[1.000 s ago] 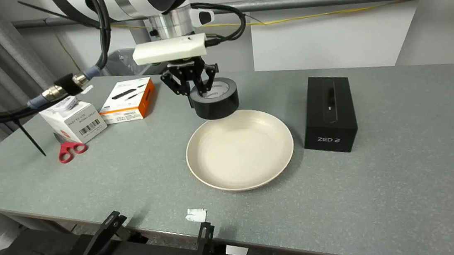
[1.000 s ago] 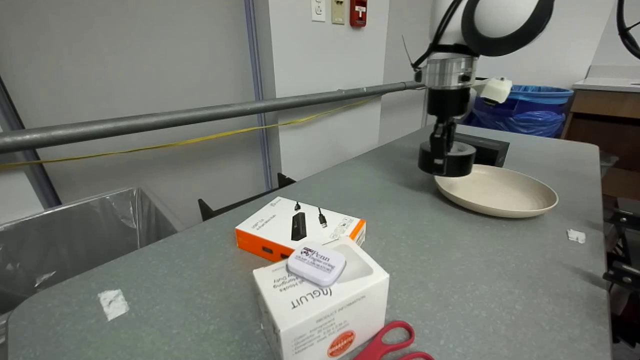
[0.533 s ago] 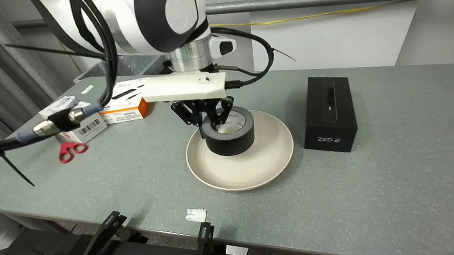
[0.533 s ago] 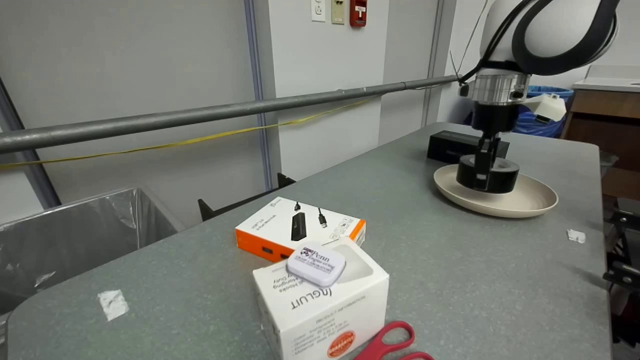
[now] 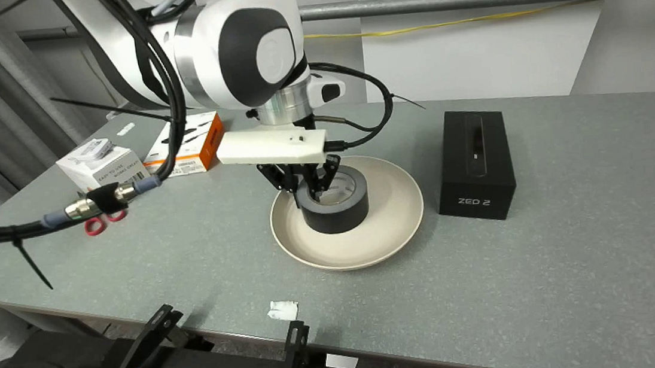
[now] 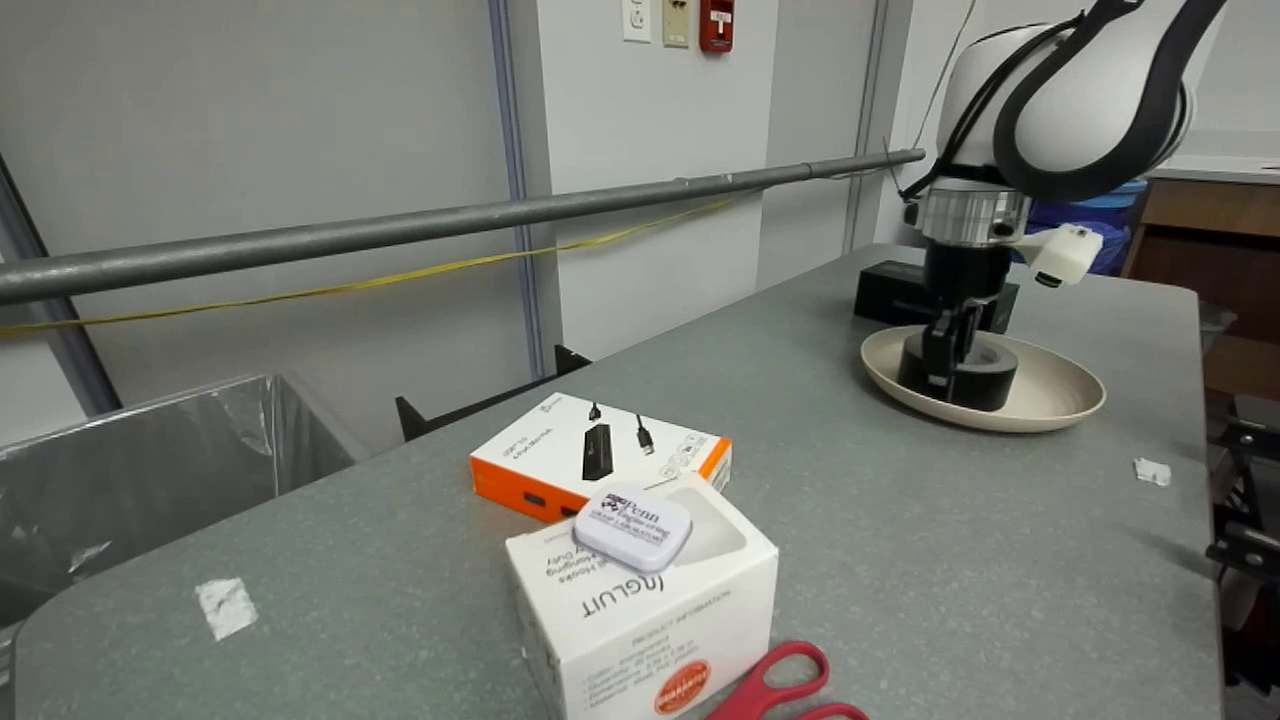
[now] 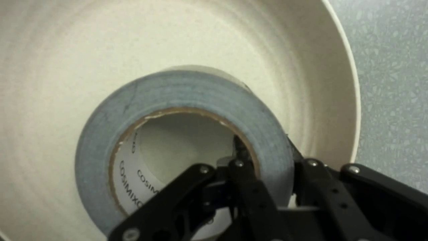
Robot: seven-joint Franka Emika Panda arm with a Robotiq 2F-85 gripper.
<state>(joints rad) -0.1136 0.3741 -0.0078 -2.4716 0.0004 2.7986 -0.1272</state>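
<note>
Duct tape (image 5: pixel 337 218), a thick black roll, sits inside the rim of the plate (image 5: pixel 389 232), directly below the gripper (image 7: pixel 268 150). The fingers pinch the roll's wall: one reaches down into the core and its partner lies against the outer face. The step in hand is most likely setting the roll down; its base looks to meet the plate's floor, though the contact itself is hidden. Once it is seated, the next move would call for spreading the fingers and rising straight up, so that the one in the core neither drags the roll nor tips the plate.

The roll's upper face is grey with slight scuffs, its core edged in brown and lined in white with dark lettering. The plate beneath the gripper is round, shallow, cream and matte, with faint rings along its curved wall; the table (image 5: pixel 581 256) under it is grey and finely speckled.

Across the plate from the gripper lies the black, sharp-edged ZED 2 box (image 5: pixel 474 158). On the opposite side of the gripper, well apart, are a flat white-and-orange USB hub box (image 6: pixel 600 455), a white Ingluit box (image 6: pixel 680 620) with a rounded Penn Engineering tin (image 6: pixel 632 527) on top, and, just beside that box, scissors (image 6: pixel 748 697) with red handles.
</note>
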